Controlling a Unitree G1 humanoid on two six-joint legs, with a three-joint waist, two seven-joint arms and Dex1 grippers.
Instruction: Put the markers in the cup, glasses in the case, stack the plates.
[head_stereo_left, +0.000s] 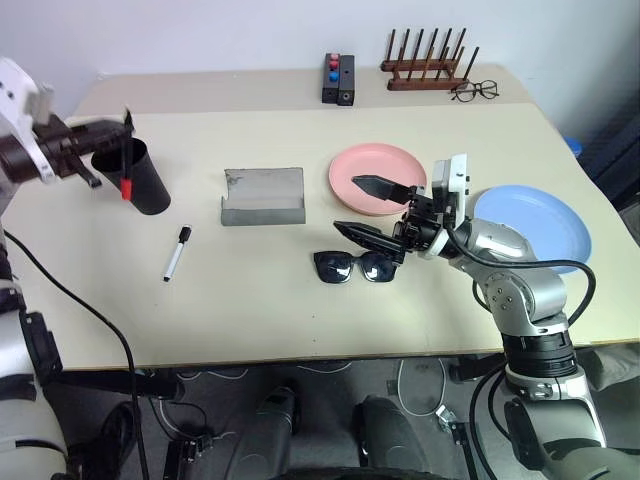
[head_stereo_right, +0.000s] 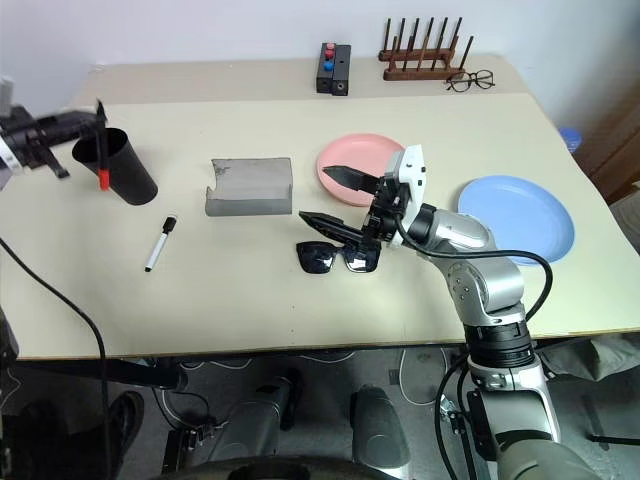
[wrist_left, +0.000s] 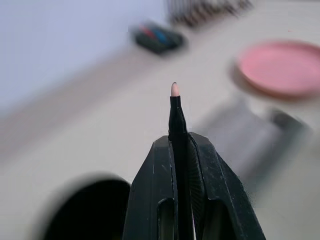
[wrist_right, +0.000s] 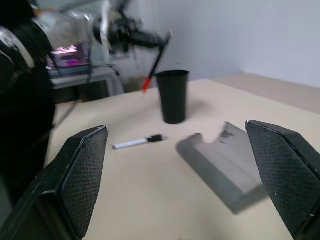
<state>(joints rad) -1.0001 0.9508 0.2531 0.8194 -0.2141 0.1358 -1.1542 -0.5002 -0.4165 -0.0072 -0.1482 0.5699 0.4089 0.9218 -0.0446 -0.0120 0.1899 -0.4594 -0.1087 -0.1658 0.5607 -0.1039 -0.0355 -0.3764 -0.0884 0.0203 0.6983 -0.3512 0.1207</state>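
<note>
One slim black red-tipped marker (head_stereo_left: 124, 160) is pinched in the left gripper's (head_stereo_left: 112, 143) shut jaws above the tall black tumbler (head_stereo_left: 140, 177); needs lowering in, I'd say. Right gripper (head_stereo_left: 385, 212), jaws wide and empty, hovers over the black chunky sunglasses (head_stereo_left: 356, 267).

Count from my feed: two markers, one red-tipped (head_stereo_left: 124, 165) and one white with black cap (head_stereo_left: 176, 253). One black cup (head_stereo_left: 138, 177). One grey case (head_stereo_left: 263, 196). Two plates, one pink (head_stereo_left: 375, 177) and one blue (head_stereo_left: 540, 225). One pair of sunglasses (head_stereo_left: 355, 267), plus one pair of clear specs (head_stereo_left: 475, 91) at the far edge, so two eyewear items total. One wooden rack (head_stereo_left: 425, 68); I count about seven pegs, can't be sure. One small black box (head_stereo_left: 338, 79) with red and blue bits on it; I can't count those. One bench (head_stereo_left: 280, 310). Two grippers: left (head_stereo_left: 110, 140), right (head_stereo_left: 375, 212).
</note>
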